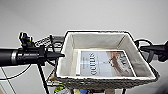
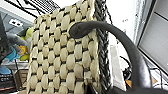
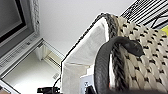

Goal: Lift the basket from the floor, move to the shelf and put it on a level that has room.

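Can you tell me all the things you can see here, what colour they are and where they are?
basket: one, beige and dark woven with white cloth lining, held in the air between the two arms, in front of the rack
magazine: one, pale cover with dark letters, lying flat inside the basket
shelf: one, black wire rack, behind the basket
toys: several, yellow, green and blue, on a lower tier
wall: white, behind the rack
left gripper: black, at the basket's left side
right gripper: black, at the basket's right side
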`<state>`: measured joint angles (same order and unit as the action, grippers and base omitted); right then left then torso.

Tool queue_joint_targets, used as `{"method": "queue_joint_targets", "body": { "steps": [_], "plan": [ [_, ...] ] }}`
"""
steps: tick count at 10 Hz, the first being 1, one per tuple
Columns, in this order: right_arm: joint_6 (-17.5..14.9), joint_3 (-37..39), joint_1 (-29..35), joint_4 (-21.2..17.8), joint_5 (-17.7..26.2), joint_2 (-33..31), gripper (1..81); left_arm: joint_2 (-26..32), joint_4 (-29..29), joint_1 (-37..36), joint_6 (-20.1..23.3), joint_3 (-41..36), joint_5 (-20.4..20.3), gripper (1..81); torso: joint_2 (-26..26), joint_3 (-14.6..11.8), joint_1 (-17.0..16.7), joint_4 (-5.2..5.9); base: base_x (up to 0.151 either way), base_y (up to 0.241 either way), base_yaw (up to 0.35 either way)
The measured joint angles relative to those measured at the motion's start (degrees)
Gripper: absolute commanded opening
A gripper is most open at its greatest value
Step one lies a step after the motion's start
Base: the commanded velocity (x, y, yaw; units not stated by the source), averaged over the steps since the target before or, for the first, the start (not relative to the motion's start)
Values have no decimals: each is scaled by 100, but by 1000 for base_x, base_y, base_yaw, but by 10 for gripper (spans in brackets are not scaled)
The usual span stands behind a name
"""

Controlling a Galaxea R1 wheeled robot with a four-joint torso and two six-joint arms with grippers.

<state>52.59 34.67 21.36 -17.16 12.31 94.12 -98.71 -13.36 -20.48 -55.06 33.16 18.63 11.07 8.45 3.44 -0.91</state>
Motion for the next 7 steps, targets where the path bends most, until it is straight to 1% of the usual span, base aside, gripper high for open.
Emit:
{"method": "queue_joint_targets", "body": {
  "steps": [3, 5, 7],
  "plan": [
    [245, 279, 341, -11, 59, 293, 10, -129, -24, -429, -336, 273, 133, 10, -2, 0, 0, 0, 0, 0, 0],
    [304, 568, 466, -24, 177, 522, 10, -363, -46, -664, -499, 590, 293, 10, -2, 0, 0, 0, 0, 0, 0],
    [308, 791, 697, -96, 229, 731, 10, -606, -56, -873, -631, 863, 339, 10, -2, 0, 0, 0, 0, 0, 0]
  ]
}}
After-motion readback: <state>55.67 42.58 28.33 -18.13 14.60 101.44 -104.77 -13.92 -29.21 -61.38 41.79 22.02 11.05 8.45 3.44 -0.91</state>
